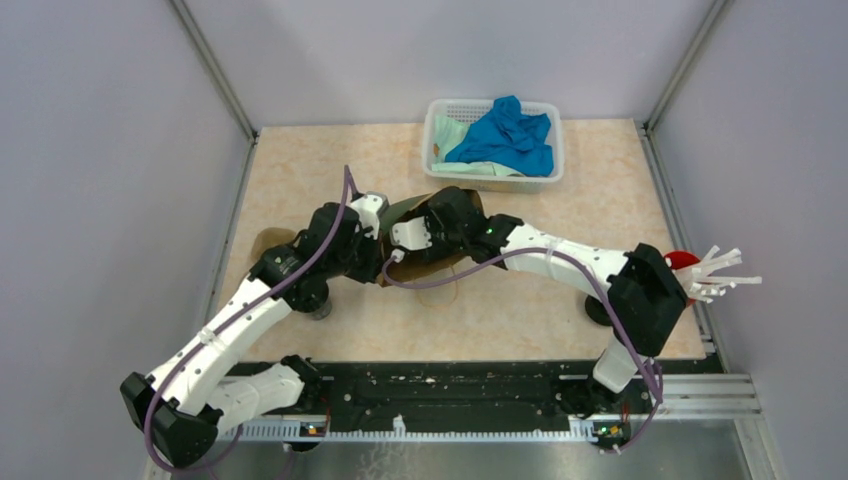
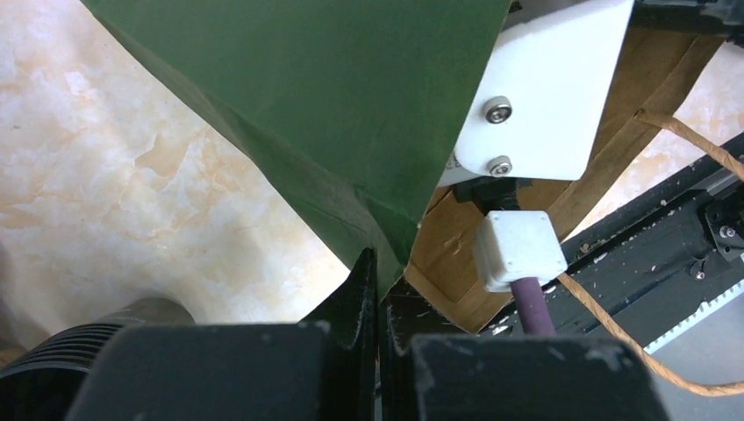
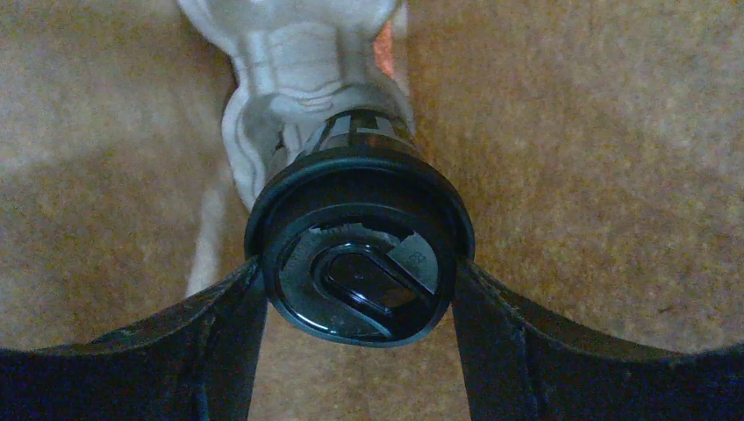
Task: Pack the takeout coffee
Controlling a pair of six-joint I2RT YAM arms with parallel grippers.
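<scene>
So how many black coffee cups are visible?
3: one cup in the right claw inside the bag, one beside the left arm, one half hidden behind the right arm. More may be hidden.

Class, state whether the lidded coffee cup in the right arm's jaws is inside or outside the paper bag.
Inside: the right wrist view shows the bag, its brown paper inner face, on every side of the cup.
</scene>
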